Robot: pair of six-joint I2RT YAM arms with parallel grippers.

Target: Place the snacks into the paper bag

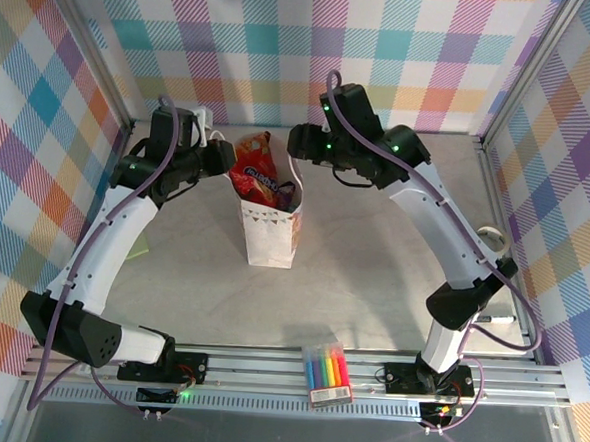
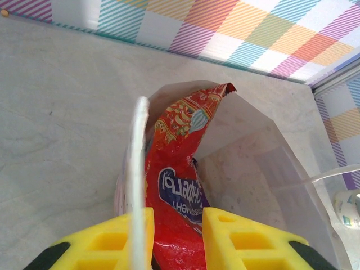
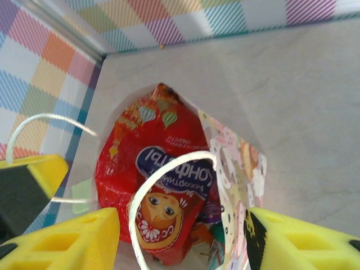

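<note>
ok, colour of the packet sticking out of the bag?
Red snack packet, dark blue label; clearest in right wrist view.

With the top external camera we are looking down from high behind the near edge, taking in the whole desk [image 1: 371, 286] from afar. At the left wrist we are peering past the left fingers [image 2: 121, 239], very near, into the paper bag [image 2: 253, 163]. At the right wrist we are facing that same mouth from the opposite side, past the right fingers [image 3: 73, 239]. All three are sharing the bag and its red packet [image 1: 256, 174].
</note>
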